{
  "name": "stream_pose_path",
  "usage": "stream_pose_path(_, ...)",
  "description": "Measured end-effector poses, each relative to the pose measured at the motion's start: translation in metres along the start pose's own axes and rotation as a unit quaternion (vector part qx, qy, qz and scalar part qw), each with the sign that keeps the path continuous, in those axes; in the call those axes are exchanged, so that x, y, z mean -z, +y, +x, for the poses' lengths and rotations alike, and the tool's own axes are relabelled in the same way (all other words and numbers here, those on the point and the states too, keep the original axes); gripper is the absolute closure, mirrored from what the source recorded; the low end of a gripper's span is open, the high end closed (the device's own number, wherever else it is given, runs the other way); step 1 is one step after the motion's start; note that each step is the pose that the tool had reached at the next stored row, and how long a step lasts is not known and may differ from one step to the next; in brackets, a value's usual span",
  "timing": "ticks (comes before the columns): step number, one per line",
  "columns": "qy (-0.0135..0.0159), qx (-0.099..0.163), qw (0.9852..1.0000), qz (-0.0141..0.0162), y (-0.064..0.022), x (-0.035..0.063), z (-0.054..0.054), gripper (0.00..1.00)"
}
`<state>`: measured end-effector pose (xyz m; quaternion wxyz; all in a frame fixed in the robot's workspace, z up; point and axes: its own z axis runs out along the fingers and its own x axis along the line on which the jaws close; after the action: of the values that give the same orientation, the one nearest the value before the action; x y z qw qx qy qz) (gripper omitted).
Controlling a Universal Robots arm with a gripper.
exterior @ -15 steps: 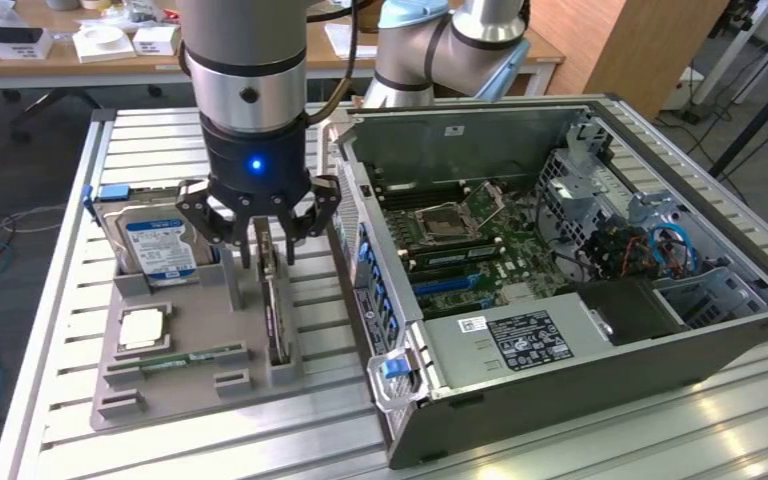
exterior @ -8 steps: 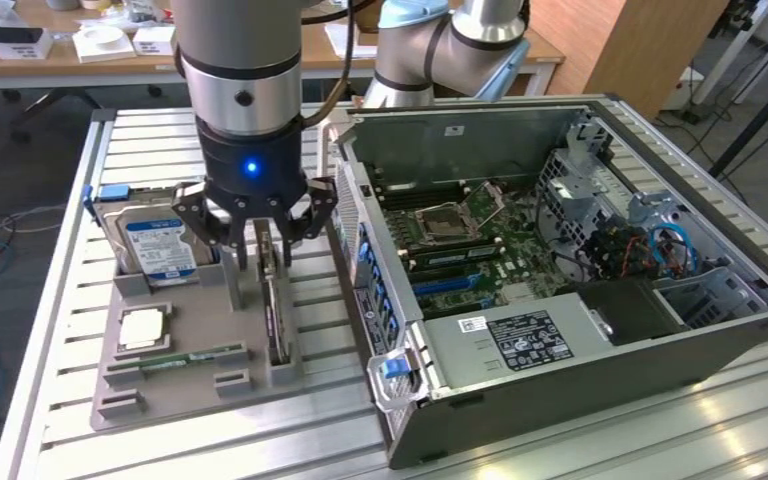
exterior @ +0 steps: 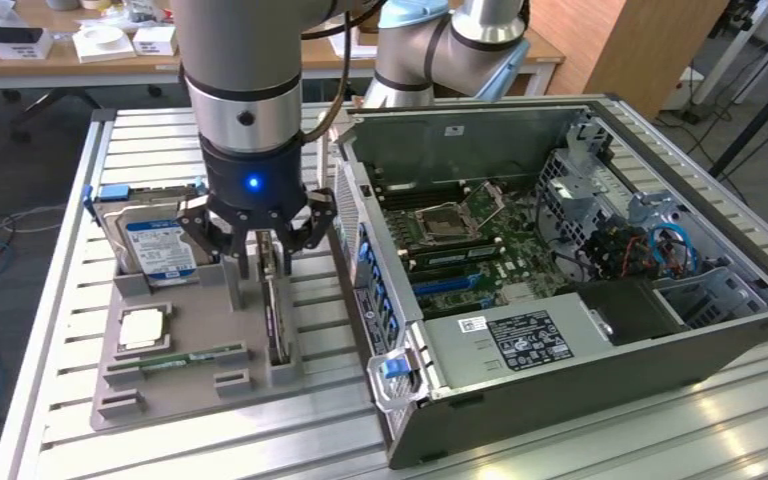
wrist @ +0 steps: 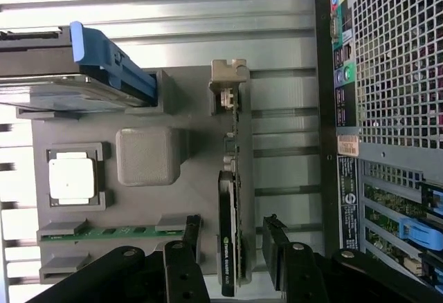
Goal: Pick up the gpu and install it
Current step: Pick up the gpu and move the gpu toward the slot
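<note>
The pincer [exterior: 259, 272] hangs straight down over a grey holder tray [exterior: 184, 390] on the slatted metal table [exterior: 131, 140], its jaws spread wide. Directly beneath it, in the gap between the two black fingers [wrist: 183, 265], stands the gpu [wrist: 228, 206], upright on its long edge in a slot of the tray. In the wrist view there is clear space between the card and each finger, so nothing is pinched and the card is still seated in its slot. In the exterior view the gpu [exterior: 277, 325] runs from under the pincer toward the tray's near edge, and its metal bracket end sits in a grey post at the far end of the slot. Beside the pincer, toward the exterior view's left, a silver hard drive [exterior: 157, 245] with a blue-white label leans in its own cradle. Farther out on that same side are a square processor chip [exterior: 144, 328], flat in a recess of the tray, and a narrow green memory stick [exterior: 191, 357], upright on its long edge between raised holders. On the pincer's other side, near but apart from it, the open computer case [exterior: 558, 250] lies with its motherboard showing
</note>
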<state>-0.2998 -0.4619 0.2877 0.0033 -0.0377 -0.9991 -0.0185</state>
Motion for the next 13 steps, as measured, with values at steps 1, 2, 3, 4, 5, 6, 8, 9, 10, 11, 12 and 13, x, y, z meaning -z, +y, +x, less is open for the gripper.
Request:
stream_pose_path(1, 0.0, 0.0, 1.0, 0.0, -0.0001, -0.0018, 0.0, 0.51)
stream_pose_path(2, 0.0, 0.0, 1.0, 0.0, -0.0003, -0.0051, 0.0, 0.51)
stream_pose_path(3, 0.0, 0.0, 1.0, 0.0, -0.0003, -0.0069, 0.0, 0.51)
stream_pose_path(4, 0.0, 0.0, 1.0, 0.0, -0.0004, -0.0086, 0.0, 0.51)
stream_pose_path(5, 0.0, 0.0, 1.0, 0.0, -0.0005, -0.0101, 0.0, 0.51)
stream_pose_path(6, 0.0, 0.0, 1.0, 0.0, -0.0005, -0.0106, 0.0, 0.51)
stream_pose_path(8, 0.0001, 0.0, 1.0, 0.0001, -0.0005, -0.0106, 0.0, 0.51)
stream_pose_path(9, 0.0001, 0.0, 1.0, 0.0001, -0.0005, -0.0106, 0.0, 0.51)
stream_pose_path(10, 0.0001, 0.0, 1.0, 0.0001, -0.0005, -0.0106, 0.0, 0.51)
stream_pose_path(11, 0.0, 0.0, 1.0, 0.0, -0.0005, -0.0107, 0.0, 0.51)
stream_pose_path(12, -0.0001, 0.0, 1.0, -0.0002, -0.0005, -0.0115, 0.0, 0.51)
stream_pose_path(13, -0.0001, 0.0, 1.0, -0.0002, -0.0005, -0.0127, 0.0, 0.51)
